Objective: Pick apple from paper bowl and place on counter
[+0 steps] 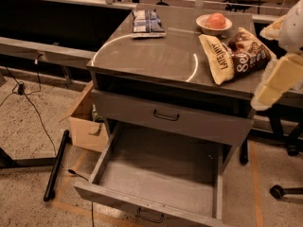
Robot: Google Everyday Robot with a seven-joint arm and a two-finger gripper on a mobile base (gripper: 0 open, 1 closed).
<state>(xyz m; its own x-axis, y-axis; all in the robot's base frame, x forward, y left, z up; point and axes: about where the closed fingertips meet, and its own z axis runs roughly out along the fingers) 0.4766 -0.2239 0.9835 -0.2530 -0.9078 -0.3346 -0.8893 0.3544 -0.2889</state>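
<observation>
**Apple in the bowl, gripper off to the side**

The grey cabinet fills the middle of the view, its bottom drawer [161,174] pulled open. Its glossy top is the counter [156,56], bare across the centre inside a faint ring of reflected light. A cardboard box [85,126] sits on the floor at the cabinet's 9 o'clock.

A chip bag, yellow [218,60] and brown [248,53], lies at the counter's 2 o'clock; a blue snack packet [147,21] lies at 11.

The gripper [277,82] hangs at the view's 3 o'clock, beyond the counter's right edge and well apart from the fruit. It is open — it has not taken the apple.

The paper bowl [201,24] stands upright at the counter's 1 o'clock, just behind the bag. The apple [216,20] rests inside it, rising above the rim.

The apple likely handles as firm, smooth and a little slippery — best gripped across its widest part. Being round, it shows no clear long axis; its stem direction cannot be made out. The bowl looks light and could lift or slide with it.
</observation>
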